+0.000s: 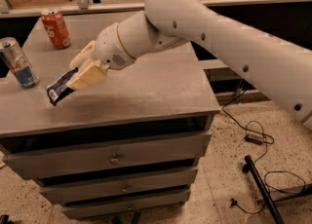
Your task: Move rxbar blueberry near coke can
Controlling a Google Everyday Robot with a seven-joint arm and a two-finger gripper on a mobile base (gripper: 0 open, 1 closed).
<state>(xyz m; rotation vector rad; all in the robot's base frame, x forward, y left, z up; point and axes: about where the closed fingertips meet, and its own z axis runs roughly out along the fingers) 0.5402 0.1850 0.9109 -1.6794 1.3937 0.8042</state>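
Note:
The rxbar blueberry [59, 87], a dark navy wrapped bar with a white patch at its low end, is held tilted just above the grey cabinet top [146, 86], left of centre. My gripper [80, 69] is shut on its upper end with cream fingers [87, 75]. The coke can [55, 28], orange-red with white lettering and a silver top, stands upright at the far left corner, well behind the bar.
A taller silver-and-blue can [18, 63] stands at the left edge, close to the bar's left. The cabinet has drawers [114, 158] below. Cables [253, 138] and a black rod lie on the speckled floor at right.

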